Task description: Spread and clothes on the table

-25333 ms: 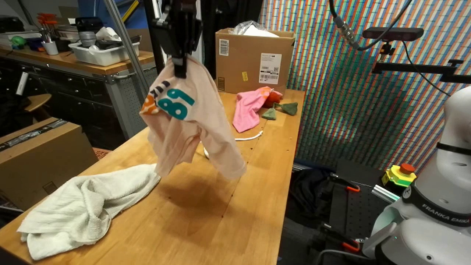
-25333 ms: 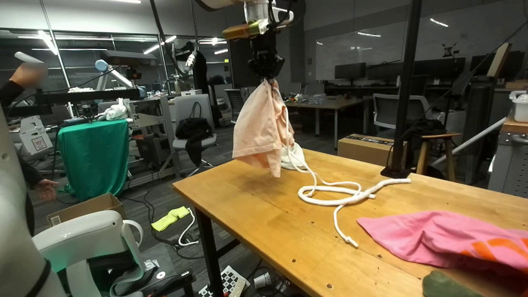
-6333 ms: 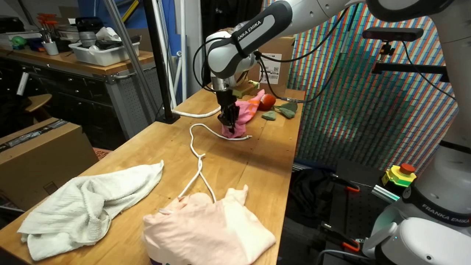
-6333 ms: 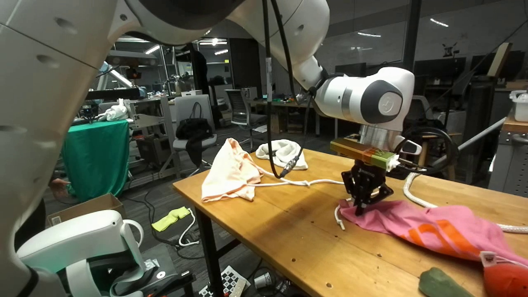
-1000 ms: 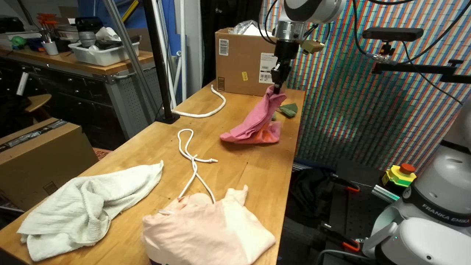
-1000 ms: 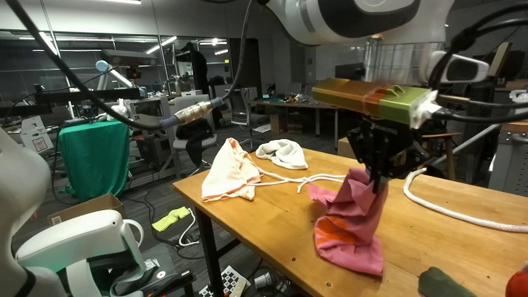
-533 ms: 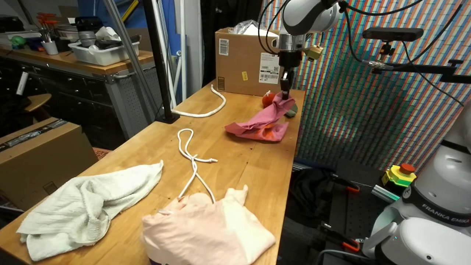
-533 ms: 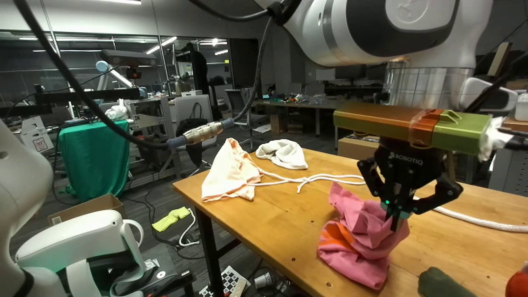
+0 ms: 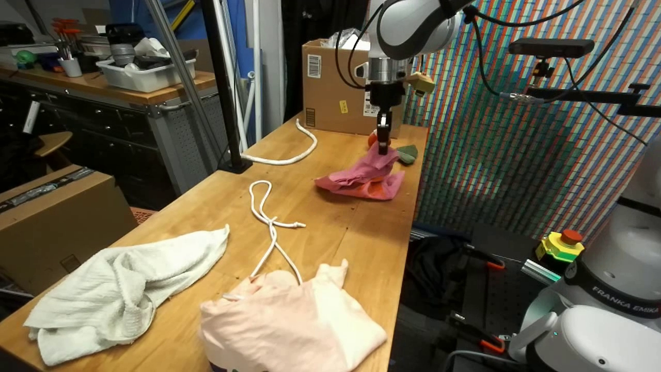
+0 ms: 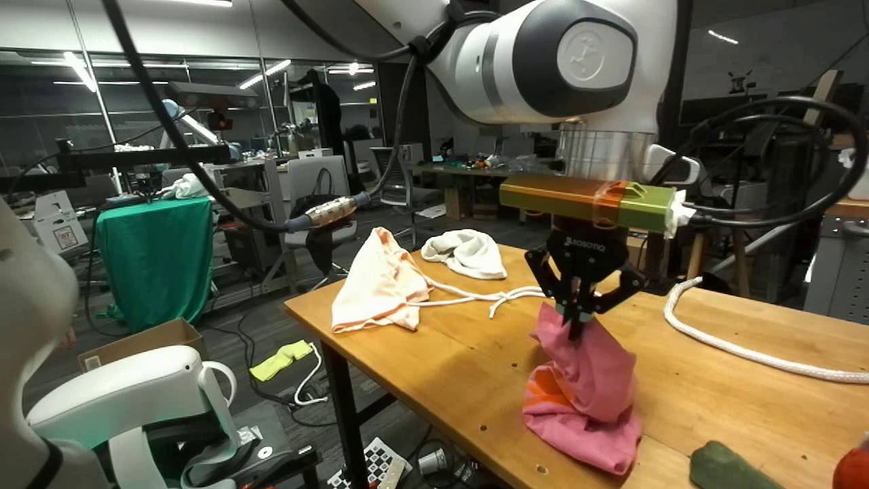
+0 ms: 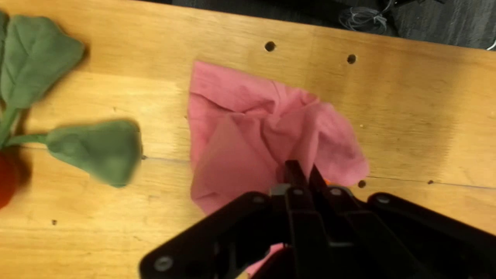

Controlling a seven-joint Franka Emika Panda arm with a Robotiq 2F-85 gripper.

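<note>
Moved away from the peach garment [image 9: 289, 325]: my gripper [image 10: 576, 330], pinching the pink garment [image 10: 601, 390]. Its long axis crosses the table [image 9: 330, 243] toward the edge facing the workbench [image 9: 124, 121].

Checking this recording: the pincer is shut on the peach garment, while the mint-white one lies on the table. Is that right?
Not quite: the gripped garment is wrong. Both exterior views show the pincer shut on the bright pink garment; the peach garment lies apart from it. The mint-white one does lie on the table.
</note>
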